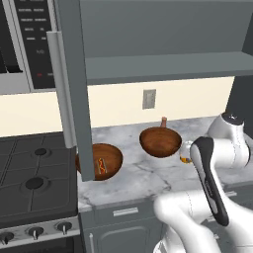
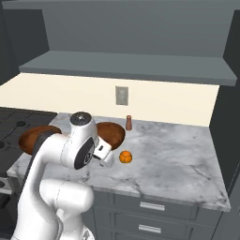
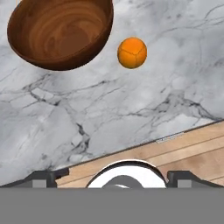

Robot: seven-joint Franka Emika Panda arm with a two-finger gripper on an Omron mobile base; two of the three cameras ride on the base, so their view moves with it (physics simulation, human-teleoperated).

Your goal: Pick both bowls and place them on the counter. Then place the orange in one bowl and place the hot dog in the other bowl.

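Two reddish-brown bowls stand on the marble counter (image 1: pixel 143 175). The left bowl (image 1: pixel 109 157), half behind an open cabinet door, has the hot dog (image 1: pixel 101 165) lying in it. The right bowl (image 1: pixel 160 142) (image 2: pixel 112 132) (image 3: pixel 61 33) is empty. Just beside that bowl the orange (image 2: pixel 125 157) (image 3: pixel 131 52) lies on the marble, partly behind my arm in the left base view. My gripper (image 2: pixel 104 153) (image 3: pixel 113 178) hovers over the counter's front edge, short of the orange. It is open, its fingertips (image 3: pixel 43 177) far apart with nothing between them.
A small brown shaker (image 1: pixel 163 122) (image 2: pixel 129 123) stands by the back wall behind the right bowl. The open grey cabinet door (image 1: pixel 74 89) hangs over the counter's left end. A black stovetop (image 1: pixel 34 178) lies to the left. A shelf (image 2: pixel 126 65) runs above.
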